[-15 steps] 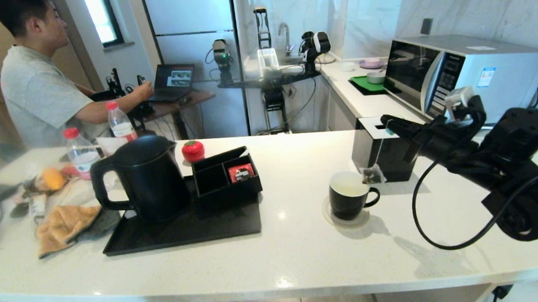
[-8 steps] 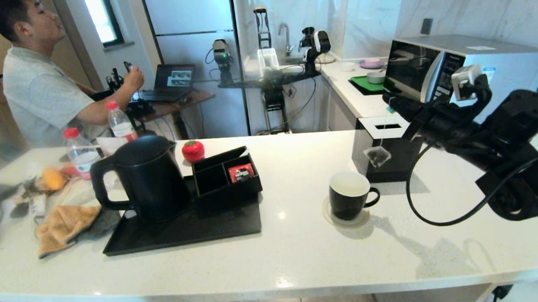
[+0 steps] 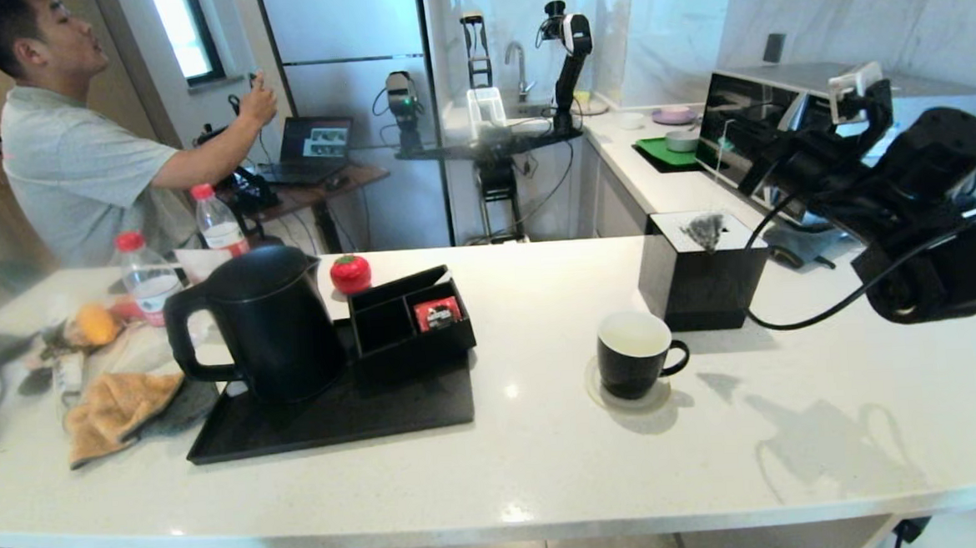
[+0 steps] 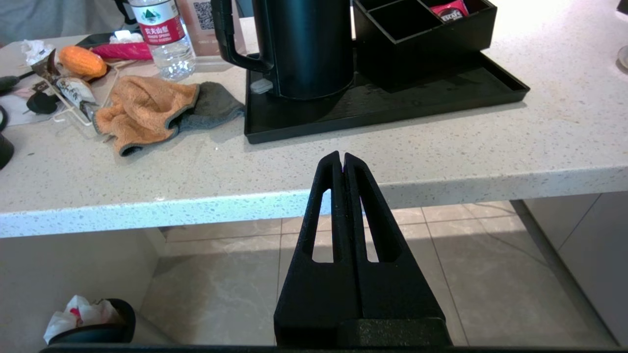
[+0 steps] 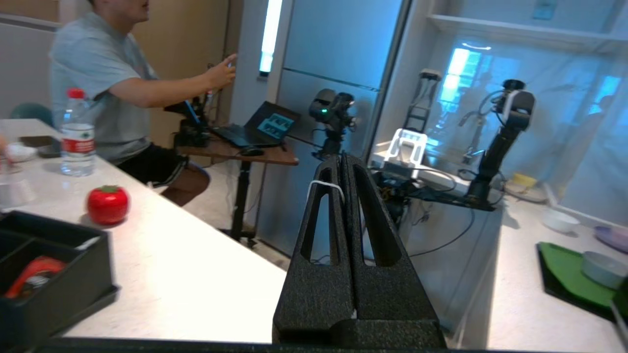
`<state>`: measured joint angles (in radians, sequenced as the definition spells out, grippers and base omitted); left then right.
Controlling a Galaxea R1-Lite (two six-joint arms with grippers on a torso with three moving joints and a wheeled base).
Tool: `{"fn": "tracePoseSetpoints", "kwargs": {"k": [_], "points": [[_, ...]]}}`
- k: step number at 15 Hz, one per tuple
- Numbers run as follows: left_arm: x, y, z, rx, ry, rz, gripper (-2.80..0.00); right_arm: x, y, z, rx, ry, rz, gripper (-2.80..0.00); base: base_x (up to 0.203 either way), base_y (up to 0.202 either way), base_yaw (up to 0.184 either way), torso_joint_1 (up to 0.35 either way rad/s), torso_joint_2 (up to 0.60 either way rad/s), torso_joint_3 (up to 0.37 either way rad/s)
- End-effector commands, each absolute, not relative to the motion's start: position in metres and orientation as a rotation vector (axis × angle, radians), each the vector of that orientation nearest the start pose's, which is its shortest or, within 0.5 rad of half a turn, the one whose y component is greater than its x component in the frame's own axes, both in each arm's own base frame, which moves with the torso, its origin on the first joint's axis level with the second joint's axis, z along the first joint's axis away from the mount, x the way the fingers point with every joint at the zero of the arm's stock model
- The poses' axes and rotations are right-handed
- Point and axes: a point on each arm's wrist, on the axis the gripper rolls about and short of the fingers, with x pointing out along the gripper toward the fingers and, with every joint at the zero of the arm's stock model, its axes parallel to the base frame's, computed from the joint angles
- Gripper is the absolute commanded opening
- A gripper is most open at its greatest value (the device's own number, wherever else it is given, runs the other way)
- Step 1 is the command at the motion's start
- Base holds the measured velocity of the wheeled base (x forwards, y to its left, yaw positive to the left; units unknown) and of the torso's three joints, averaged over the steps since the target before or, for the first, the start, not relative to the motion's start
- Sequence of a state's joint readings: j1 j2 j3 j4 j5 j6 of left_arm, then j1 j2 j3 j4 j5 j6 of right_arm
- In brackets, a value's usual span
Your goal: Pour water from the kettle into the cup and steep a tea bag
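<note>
**Black cup waits while the tea bag hangs high**

Black and steady, the cup [image 3: 633, 365] sits on the counter [image 3: 548, 455] at about four o'clock from the kettle [image 3: 265, 323], which stands on its tray [image 3: 329, 420]. The right gripper [image 3: 719, 149], fingers pinched together on the string, is raised at one o'clock from the cup; the tea bag [image 3: 705, 231] dangles below it, just above the top of the tissue box [image 3: 701, 284] and well clear of the cup. To dip it well, I'd bring the hand back over the cup slowly, let the swing die out, then lower straight down.

From the right wrist you see the white string [image 5: 324, 184] looped over the closed fingers, but neither bag nor cup. From the left wrist, the left gripper [image 4: 342, 159] shows pressed together, empty, parked below the counter edge; the head view misses it.
</note>
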<state>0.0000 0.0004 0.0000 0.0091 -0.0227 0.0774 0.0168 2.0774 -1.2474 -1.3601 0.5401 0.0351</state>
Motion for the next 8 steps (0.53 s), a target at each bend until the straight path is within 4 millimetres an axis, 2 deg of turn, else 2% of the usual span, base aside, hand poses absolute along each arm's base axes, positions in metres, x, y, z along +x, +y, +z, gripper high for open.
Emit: {"fn": "tracePoseSetpoints", "kwargs": {"k": [1, 6, 8], "points": [[-0.023, -0.001, 0.075, 0.078, 0.008, -0.023, -2.8, 0.425, 0.009, 0.23, -0.114, -0.516, 0.532, -2.8, 0.0, 0.0, 0.0, 0.0, 0.0, 0.0], [-0.023, -0.001, 0.075, 0.078, 0.008, -0.023, -2.8, 0.469, -0.009, 0.222, -0.122, -0.509, 0.492, -2.8, 0.0, 0.0, 0.0, 0.0, 0.0, 0.0], [-0.023, -0.001, 0.075, 0.078, 0.008, -0.023, -2.8, 0.483, -0.013, 0.211, -0.118, -0.491, 0.486, -2.8, 0.0, 0.0, 0.0, 0.0, 0.0, 0.0]]}}
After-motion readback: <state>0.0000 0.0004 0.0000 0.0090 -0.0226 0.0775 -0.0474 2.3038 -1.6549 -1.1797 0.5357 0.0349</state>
